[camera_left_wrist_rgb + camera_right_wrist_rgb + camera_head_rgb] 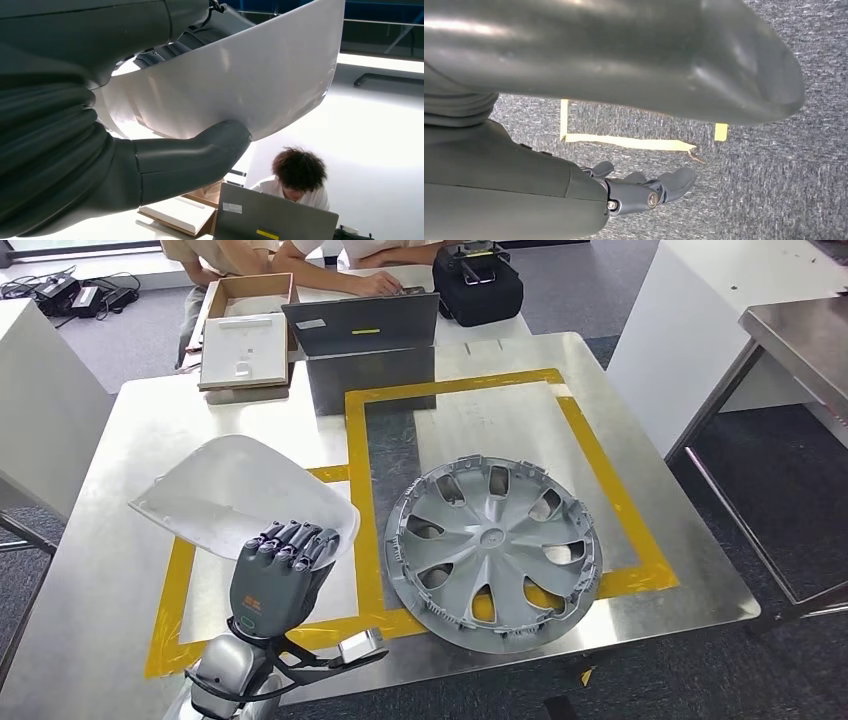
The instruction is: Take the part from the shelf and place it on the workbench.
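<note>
My left hand (pixel 278 570) holds a white curved plastic panel (pixel 240 495) above the left part of the metal workbench (pixel 130 440), over the small yellow-taped rectangle. The fingers lie over the panel's near edge. In the left wrist view the thick thumb (pixel 200 152) presses against the panel's (pixel 250 85) underside. A grey wheel cover (pixel 493 552) lies flat on the bench to the right, across the yellow tape. My right hand (pixel 644 192) hangs over grey carpet, fingers loosely apart with nothing in them.
A grey laptop (pixel 362 325) stands at the bench's far edge beside an open cardboard box (pixel 246 330) and a black bag (pixel 478 285). People sit behind them. White cabinets flank the bench, and a metal table (pixel 800 340) stands on the right.
</note>
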You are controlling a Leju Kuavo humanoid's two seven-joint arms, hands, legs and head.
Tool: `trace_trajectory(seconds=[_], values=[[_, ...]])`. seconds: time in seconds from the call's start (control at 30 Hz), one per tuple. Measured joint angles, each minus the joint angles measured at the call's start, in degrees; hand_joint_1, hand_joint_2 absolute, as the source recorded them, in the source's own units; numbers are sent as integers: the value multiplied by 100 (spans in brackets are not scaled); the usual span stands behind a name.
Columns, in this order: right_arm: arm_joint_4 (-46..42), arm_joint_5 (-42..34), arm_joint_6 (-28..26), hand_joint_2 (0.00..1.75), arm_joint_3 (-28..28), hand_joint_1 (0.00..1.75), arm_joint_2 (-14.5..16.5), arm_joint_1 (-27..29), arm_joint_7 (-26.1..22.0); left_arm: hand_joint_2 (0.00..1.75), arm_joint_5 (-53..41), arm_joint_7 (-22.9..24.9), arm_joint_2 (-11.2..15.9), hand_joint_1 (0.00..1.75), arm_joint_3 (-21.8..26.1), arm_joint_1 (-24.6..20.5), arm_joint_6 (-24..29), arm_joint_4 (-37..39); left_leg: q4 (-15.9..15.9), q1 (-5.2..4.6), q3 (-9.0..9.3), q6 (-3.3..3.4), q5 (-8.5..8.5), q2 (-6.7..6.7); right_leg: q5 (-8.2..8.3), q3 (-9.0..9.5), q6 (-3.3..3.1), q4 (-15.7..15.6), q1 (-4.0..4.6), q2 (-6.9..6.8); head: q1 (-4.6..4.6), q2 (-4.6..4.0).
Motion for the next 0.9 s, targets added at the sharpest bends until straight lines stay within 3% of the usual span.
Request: trace_trajectory(seconds=[0.67,0.8,0.9], values=[[0,56,2,0,0,0,0,2,-33,175,-393,432,3,175,15,-31,9,217,-1,-1,1,-25,18,0,20,4,-10,0,-21,1,1,0],[0,57,2,0,0,0,0,2,-34,175,-393,438,3,0,15,-32,9,217,-1,-1,1,-25,17,0,20,4,-10,0,-21,1,2,0],[0,56,1,0,0,0,0,2,-36,44,-391,439,2,0,15,-30,11,214,-1,-1,2,-25,17,0,20,4,-10,0,-21,1,0,0]])
